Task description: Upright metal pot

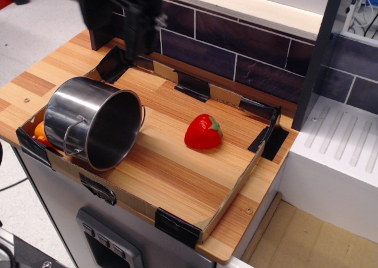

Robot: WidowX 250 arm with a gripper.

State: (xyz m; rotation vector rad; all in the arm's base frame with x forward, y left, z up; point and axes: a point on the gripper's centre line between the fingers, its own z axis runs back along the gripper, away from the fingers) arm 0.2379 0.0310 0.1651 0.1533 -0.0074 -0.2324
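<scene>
Stainless metal pot (94,129) lies on its side at the worktop's (177,162) 9 o'clock edge, long axis roughly 10-to-4 o'clock, mouth facing 4 o'clock and slightly up. Wire handle visible on the near side. Orange object (39,132) wedged behind its base. Red strawberry (203,132) well apart toward 3 o'clock. Tool (139,20) blurred at 11 o'clock above the tray corner; can't tell whether it's released or clenched.

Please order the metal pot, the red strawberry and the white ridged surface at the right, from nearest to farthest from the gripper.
The gripper is blurred at the upper left.
1. metal pot, on its side, front left.
2. strawberry, tray centre.
3. white ridged surface, far right.
</scene>
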